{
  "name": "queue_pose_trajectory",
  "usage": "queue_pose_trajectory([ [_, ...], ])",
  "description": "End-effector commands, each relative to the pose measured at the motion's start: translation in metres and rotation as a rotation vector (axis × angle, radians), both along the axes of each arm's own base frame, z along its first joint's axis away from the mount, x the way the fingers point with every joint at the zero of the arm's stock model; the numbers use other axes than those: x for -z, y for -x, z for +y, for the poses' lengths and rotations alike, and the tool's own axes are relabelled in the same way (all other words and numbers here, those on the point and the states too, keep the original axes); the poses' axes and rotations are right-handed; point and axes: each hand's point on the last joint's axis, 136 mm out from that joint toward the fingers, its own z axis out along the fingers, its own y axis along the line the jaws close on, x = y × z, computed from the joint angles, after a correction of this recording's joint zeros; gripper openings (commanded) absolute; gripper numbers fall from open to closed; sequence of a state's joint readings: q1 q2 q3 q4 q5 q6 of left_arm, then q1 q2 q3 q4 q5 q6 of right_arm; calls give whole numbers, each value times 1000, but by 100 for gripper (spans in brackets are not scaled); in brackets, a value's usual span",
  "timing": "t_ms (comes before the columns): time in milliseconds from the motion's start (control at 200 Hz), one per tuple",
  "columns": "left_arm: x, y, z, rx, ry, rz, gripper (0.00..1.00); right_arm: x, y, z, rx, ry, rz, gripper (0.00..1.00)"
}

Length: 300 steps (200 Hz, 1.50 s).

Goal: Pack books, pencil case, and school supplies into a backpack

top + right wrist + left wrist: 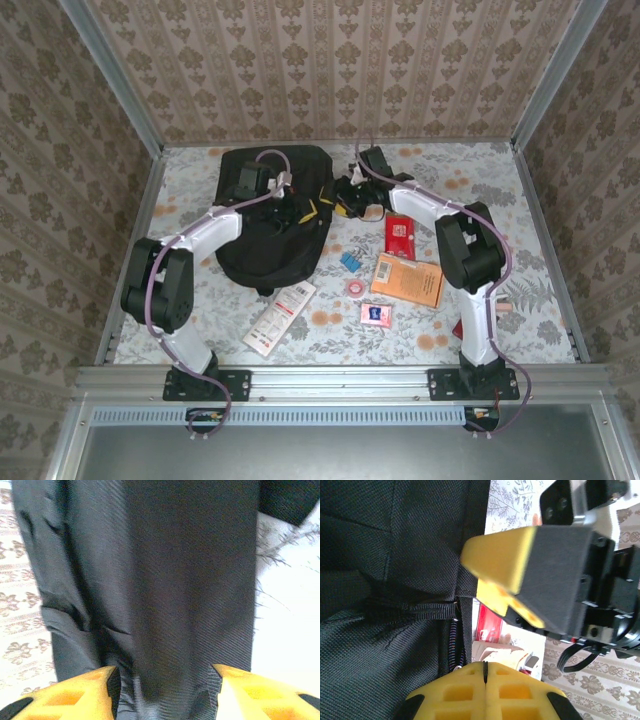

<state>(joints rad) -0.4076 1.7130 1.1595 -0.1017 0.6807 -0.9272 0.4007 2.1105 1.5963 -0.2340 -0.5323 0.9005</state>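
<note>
The black backpack (pixel 265 225) lies flat at the back left of the table. My left gripper (pixel 305 208) rests on its right side. In the left wrist view its yellow fingertips (pixel 485 672) are pressed together beside the zip (pixel 454 645). My right gripper (pixel 340 200) is at the backpack's right edge, open, with a band of black fabric (pixel 165 605) between its fingers (pixel 90 690). The red book (pixel 401 236) and the orange book (pixel 408 280) lie to the right of the backpack. In front of it are a blue binder clip, a pink tape roll (pixel 354 288) and a pink-and-blue packet (pixel 376 314).
A long white-and-red flat pack (pixel 280 315) lies in front of the backpack; I cannot tell whether it is the pencil case. A small red thing (pixel 457 328) sits by the right arm's lower link. Patterned walls enclose the table (pixel 540 300) on three sides.
</note>
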Motion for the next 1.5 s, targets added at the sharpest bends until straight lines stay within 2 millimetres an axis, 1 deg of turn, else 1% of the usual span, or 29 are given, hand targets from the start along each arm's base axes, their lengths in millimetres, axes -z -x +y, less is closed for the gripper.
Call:
queue_pose_trajectory([
  [0, -13, -2, -3, 28, -4, -40, 0, 5, 4, -4, -8, 61, 16, 51],
  [100, -12, 0, -3, 37, -12, -42, 0, 3, 7, 3, -36, 63, 8, 48],
  [230, -11, -1, -4, 47, -18, -39, 0, 2, 7, 16, -65, 57, 7, 36],
  [255, -12, -1, -4, 49, -20, -38, 0, 2, 7, 18, -65, 57, 10, 32],
  [300, -12, -2, -5, 53, -24, -38, 0, 3, 5, 21, -63, 59, 12, 21],
  [405, -19, -2, -5, 61, -29, -49, 0, 4, 0, 20, -33, 73, 18, 0],
  [510, -25, 0, -4, 68, -47, -51, 0, 1, -8, 15, 23, 92, 11, 0],
  [660, -30, 6, -3, 79, -77, -46, 0, -4, -21, -3, 137, 153, -3, 0],
  [835, -29, 17, 3, 77, -99, -23, 0, -12, -34, -25, 234, 201, -20, 0],
  [855, -27, 15, 6, 59, -121, -29, 0, -15, -35, -27, 241, 201, -25, 0],
  [960, -24, 21, 11, 49, -132, -15, 0, -14, -39, -37, 272, 219, -23, 0],
  [1100, -22, 29, 16, 39, -134, -1, 0, -16, -44, -46, 297, 222, -28, 0],
  [1265, -23, 37, 23, 33, -145, 1, 0, -18, -50, -53, 286, 219, -36, 0],
  [1495, -14, 41, 43, 3, -159, 26, 0, -18, -57, -63, 227, 244, -51, 0],
])
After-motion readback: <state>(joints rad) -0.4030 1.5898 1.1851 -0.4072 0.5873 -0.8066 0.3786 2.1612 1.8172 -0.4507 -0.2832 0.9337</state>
